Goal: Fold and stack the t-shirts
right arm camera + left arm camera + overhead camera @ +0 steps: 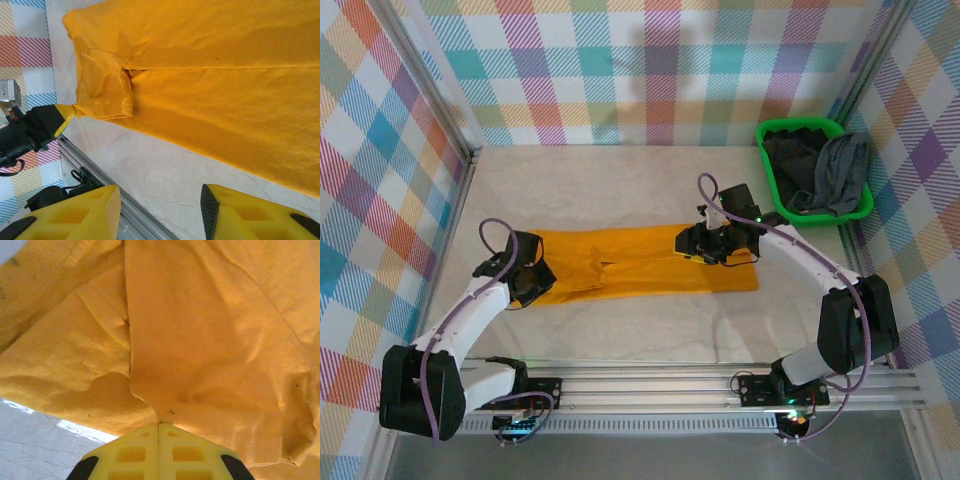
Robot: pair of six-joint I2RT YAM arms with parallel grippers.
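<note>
The mustard-orange t-shirt [640, 272] lies as a long strip across the middle of the table. My left gripper [532, 283] is at its left end, shut on a pinch of the orange cloth [200, 330]; the yellow fingers meet at the fabric edge [159, 424]. My right gripper [705, 248] hovers over the strip's right part. In the right wrist view it stands open [160, 196] above bare table, with the shirt [225, 100] just beyond its fingertips. The grey t-shirt [842, 168] and the near-black t-shirt [788, 158] lie bunched in the basket.
The green basket [800, 125] stands at the back right corner. Checked walls close in the table on three sides. A metal rail [700, 385] with the arm bases runs along the near edge. Bare tabletop [620, 190] lies behind the shirt.
</note>
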